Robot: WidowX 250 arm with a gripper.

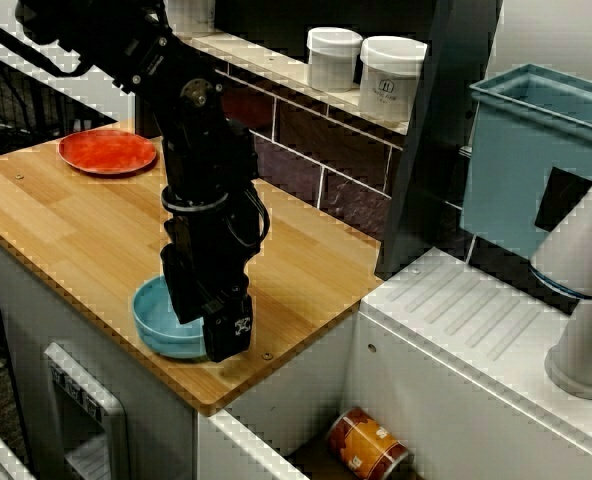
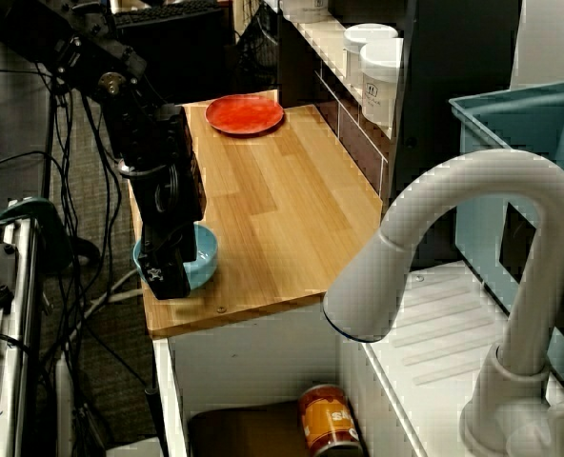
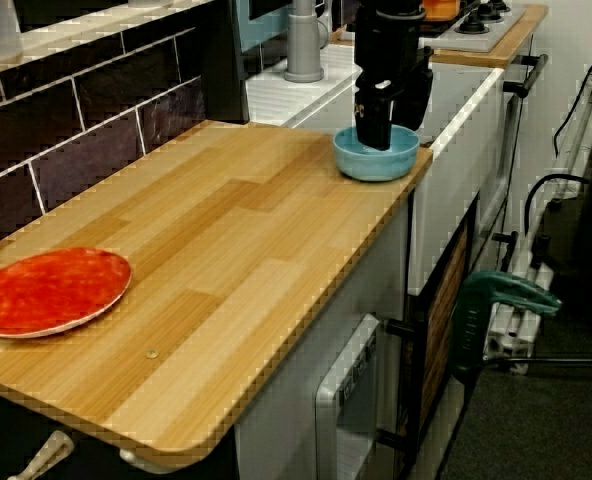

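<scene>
A light blue bowl (image 1: 156,322) (image 2: 204,251) (image 3: 381,163) rests on the wooden counter (image 1: 76,225) at its front corner, by the sink end. My black gripper (image 1: 211,325) (image 2: 168,273) (image 3: 373,125) points straight down at the bowl's rim. One part is over the inside of the bowl, the other by its outer edge. In the view from the sink side, the arm hides the rim where the fingers meet it. How far apart the fingers stand is not visible in any view. The bowl looks empty.
A red plate (image 1: 107,151) (image 2: 245,113) (image 3: 48,290) lies at the counter's far end. Two white jars (image 1: 333,58) (image 1: 391,78) stand on the tiled ledge. A white tap (image 2: 453,209), a blue bin (image 1: 536,160) and a draining board flank the sink, where a can (image 1: 368,443) lies.
</scene>
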